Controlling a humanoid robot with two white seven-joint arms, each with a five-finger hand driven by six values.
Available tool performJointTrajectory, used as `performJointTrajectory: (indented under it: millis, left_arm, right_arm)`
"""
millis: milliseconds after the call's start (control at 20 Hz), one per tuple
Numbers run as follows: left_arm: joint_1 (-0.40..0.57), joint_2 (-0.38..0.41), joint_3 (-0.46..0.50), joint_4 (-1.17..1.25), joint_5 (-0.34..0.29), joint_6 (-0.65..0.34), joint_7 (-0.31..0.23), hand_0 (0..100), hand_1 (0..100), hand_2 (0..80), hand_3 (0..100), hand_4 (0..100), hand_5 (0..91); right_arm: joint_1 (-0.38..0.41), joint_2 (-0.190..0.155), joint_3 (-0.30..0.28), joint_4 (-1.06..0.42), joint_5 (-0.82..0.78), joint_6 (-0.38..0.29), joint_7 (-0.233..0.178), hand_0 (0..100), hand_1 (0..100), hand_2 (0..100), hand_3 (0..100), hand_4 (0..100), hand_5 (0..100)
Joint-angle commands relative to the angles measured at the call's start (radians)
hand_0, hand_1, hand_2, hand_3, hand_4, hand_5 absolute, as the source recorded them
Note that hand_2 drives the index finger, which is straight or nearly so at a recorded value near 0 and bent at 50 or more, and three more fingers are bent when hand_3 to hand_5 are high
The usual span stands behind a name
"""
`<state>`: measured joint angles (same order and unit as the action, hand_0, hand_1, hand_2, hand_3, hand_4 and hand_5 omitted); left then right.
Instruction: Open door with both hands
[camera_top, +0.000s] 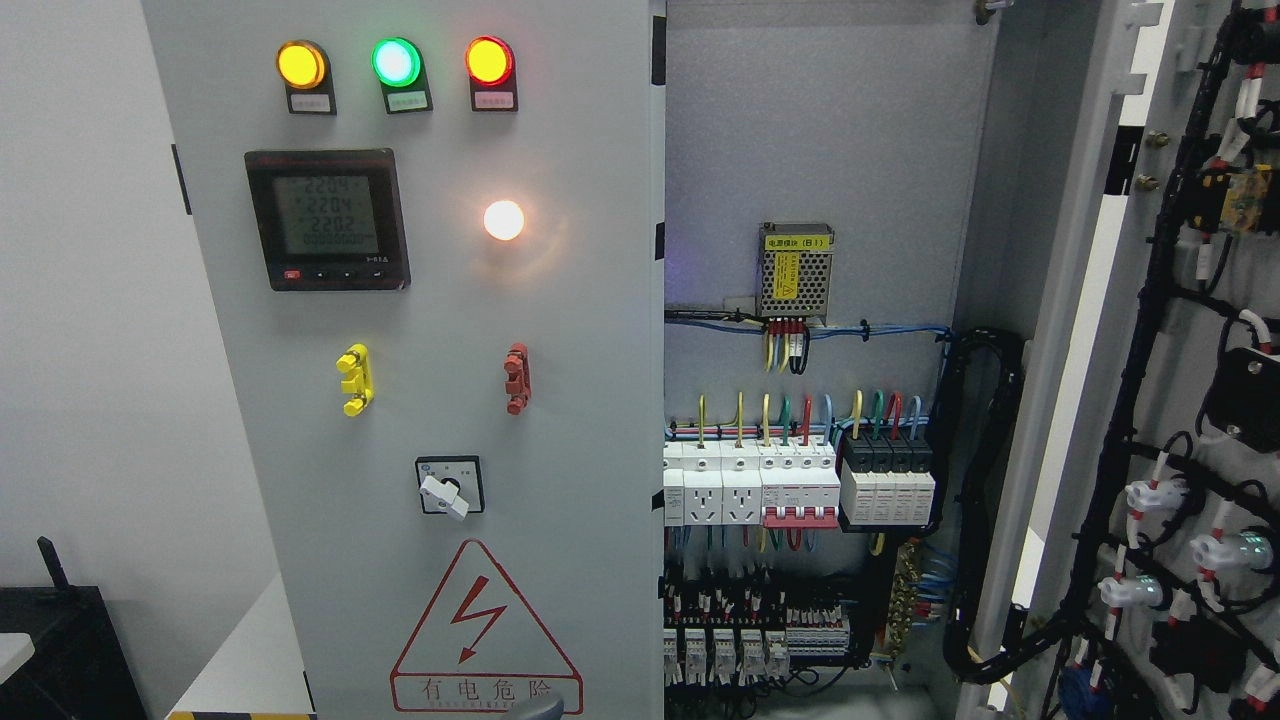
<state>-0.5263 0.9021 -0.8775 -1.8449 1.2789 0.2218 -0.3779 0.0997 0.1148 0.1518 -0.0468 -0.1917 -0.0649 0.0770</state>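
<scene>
Right door (1180, 400) swung open, left door (420, 350) shut

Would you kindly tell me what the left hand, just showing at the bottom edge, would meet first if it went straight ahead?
Probably the closed left door, around its warning sign: only a grey sliver of the left hand shows, so its direction and depth are uncertain.

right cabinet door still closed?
No. The grey right-hand cabinet door is swung wide open, showing the white breakers and wiring inside.
</scene>
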Motion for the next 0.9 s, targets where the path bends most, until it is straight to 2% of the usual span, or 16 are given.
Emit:
performJointTrajectory:
  millis: [0,50,150,300,401,501,701,851]
  left_arm:
    - [0.325,0.185,0.260,0.015,-0.095,0.001,-0.027,0,0,0.0,0,3,0.0]
    - [0.383,0.187,0.299,0.027,-0.111,0.001,-0.042,0,0,0.0,0,3,0.0]
    - [0.548,0.175,0.409,0.053,-0.200,0.001,-0.074,0,0,0.0,0,3,0.0]
    - [0.708,0.135,0.494,0.088,-0.292,0.001,-0.096,0,0,0.0,0,3,0.0]
    - [0.758,0.103,0.505,0.143,-0.358,0.001,-0.096,0,0,0.0,0,3,0.0]
    - [0.819,0.074,0.511,0.214,-0.450,-0.001,-0.096,0,0,0.0,0,3,0.0]
    - [0.896,-0.021,0.569,0.354,-0.561,-0.009,-0.096,0,0,0.0,0,3,0.0]
    - [0.930,-0.100,0.574,0.487,-0.682,-0.012,-0.096,0,0,0.0,0,3,0.0]
  right_arm:
    - [0.000,0.000,0.000,-0.001,0.000,0.000,0.000,11,0,0,0,0,0]
    - [0.000,-0.001,0.000,0.001,0.000,0.000,0.000,11,0,0,0,0,0]
    - [0.000,-0.001,0.000,-0.001,0.000,0.000,0.000,11,0,0,0,0,0]
    - [0.000,0.000,0.000,-0.001,0.000,0.000,0.000,11,0,0,0,0,0]
    - [0.000,0.000,0.000,-0.001,0.000,0.000,0.000,11,0,0,0,0,0]
    - [0.000,0.000,0.000,-0.001,0.000,0.000,0.000,11,0,0,0,0,0]
    - [0.000,0.000,0.000,-0.001,0.000,0.000,0.000,11,0,0,0,0,0]
    - [0.000,0.000,0.000,-0.001,0.000,0.000,0.000,11,0,0,0,0,0]
